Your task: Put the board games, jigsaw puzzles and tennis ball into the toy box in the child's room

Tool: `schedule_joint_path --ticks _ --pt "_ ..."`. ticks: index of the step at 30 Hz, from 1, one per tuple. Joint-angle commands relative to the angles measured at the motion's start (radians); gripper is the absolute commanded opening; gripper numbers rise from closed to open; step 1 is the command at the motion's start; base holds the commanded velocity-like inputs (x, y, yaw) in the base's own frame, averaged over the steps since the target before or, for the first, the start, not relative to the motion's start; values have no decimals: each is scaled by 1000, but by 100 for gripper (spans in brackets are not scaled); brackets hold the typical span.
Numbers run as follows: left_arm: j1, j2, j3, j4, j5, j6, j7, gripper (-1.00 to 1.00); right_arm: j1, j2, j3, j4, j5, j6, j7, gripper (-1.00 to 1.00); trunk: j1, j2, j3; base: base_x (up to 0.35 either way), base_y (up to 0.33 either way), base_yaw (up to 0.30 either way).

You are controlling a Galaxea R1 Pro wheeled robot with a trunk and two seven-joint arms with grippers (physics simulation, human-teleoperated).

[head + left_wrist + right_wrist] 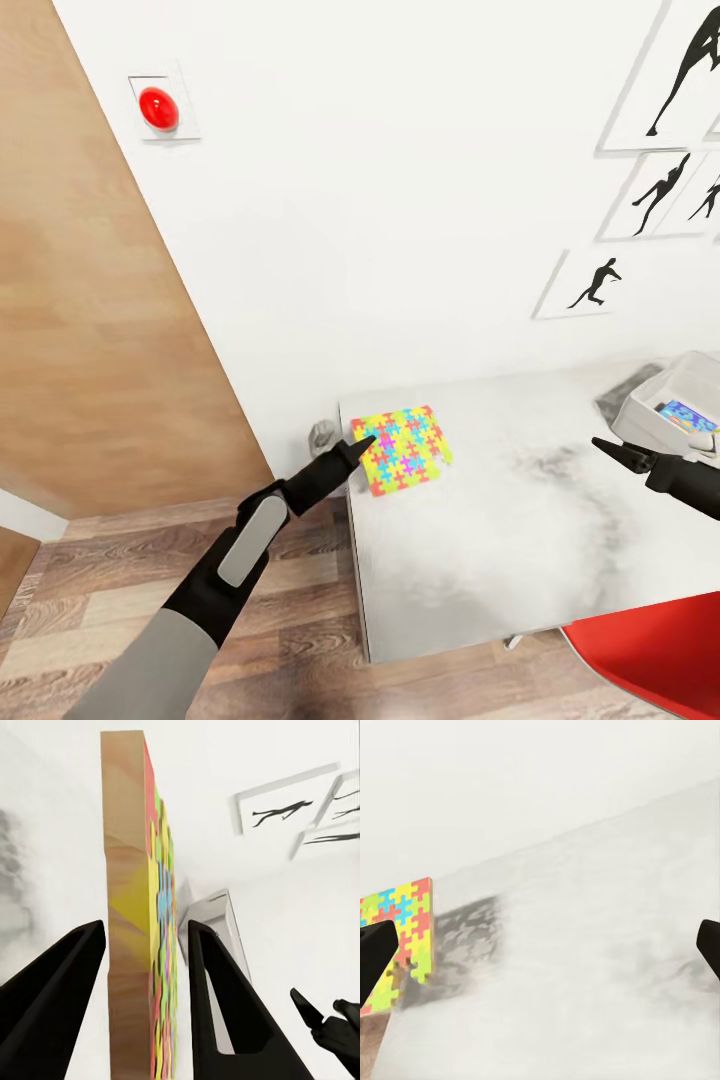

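A jigsaw puzzle [405, 450] of bright interlocking pieces is at the table's [520, 540] far-left corner. It looks tilted and slightly raised, casting a shadow on the top in the right wrist view. My left gripper [362, 445] is at its left edge. In the left wrist view the puzzle [135, 907] stands edge-on between the two fingers [75, 975], which sit close on its brown underside and its coloured face. My right gripper [612, 450] hovers open over the table just before the grey toy box [640, 405]. A board game [690, 415] lies inside the box.
A brown wooden door [90, 300] stands left of the table, with a red round wall button [158, 108] beside it. Black silhouette pictures [660, 190] hang on the white wall. A red chair [650, 650] sits at the table's near-right edge. Wood-plank floor [300, 620] lies below.
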Motion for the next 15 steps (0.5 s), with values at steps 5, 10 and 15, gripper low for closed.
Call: schedule_joint_path --ticks 5,10,15 --pt "-1 0 1 -13 10 8 0 -100 -1 0 -1 0 -2 8 2 100 1 -2 -2 0 0 0" --pt "-1 0 1 -13 10 8 0 -100 -1 0 -1 0 -2 8 2 100 1 -2 -2 0 0 0" --pt "-1 0 1 -13 10 8 0 -100 -1 0 -1 0 -2 8 2 100 1 -2 -2 0 0 0"
